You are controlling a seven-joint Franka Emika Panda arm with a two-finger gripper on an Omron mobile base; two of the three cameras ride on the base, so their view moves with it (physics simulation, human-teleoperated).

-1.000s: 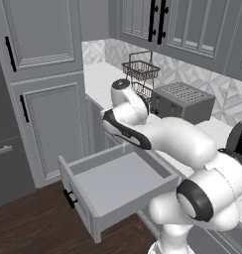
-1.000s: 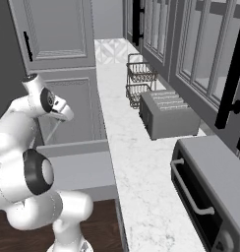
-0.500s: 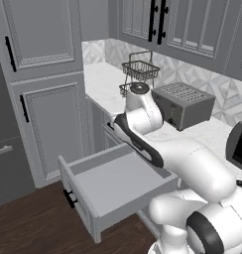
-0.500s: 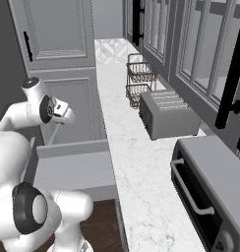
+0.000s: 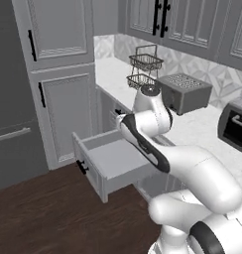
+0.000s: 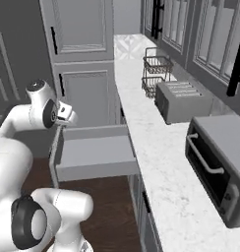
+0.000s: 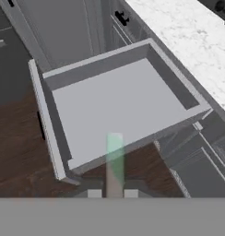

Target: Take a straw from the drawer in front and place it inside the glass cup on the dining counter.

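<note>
Hand view looks straight down into the drawer (image 7: 119, 106), pulled fully out, its grey floor and low walls in plain sight, its front panel edge running down the left side with the black bar handle (image 7: 41, 125) peeking beyond it. Right in the middle, the straw (image 7: 115, 159) stands up from between the two pale grey tips of the tool (image 7: 112, 193), a thin pale stick with a faint greenish tint, its far end lying over the drawer's near wall in this view. The tips sit close together with the straw pinched between them, so the tool is clamped on the straw. Dark wood floor (image 7: 20, 138) shows beside the drawer, and a strip of marble counter (image 7: 192, 41) crosses the upper right corner. Over in the left base view, the white arm arches above the open drawer (image 5: 115, 163), its wrist up near the counter's (image 5: 192, 129) edge, with the toaster (image 5: 185, 92) and the wire baskets (image 5: 145, 69) standing behind it on the marble. From the right base view the drawer (image 6: 92, 152) juts out from under the counter (image 6: 156, 147), the arm's hand end poised just above the drawer's far left corner, and a dark toaster oven (image 6: 220, 167) sits at the near end of the worktop, the toaster (image 6: 183, 101) and baskets (image 6: 156, 74) further along.
</note>
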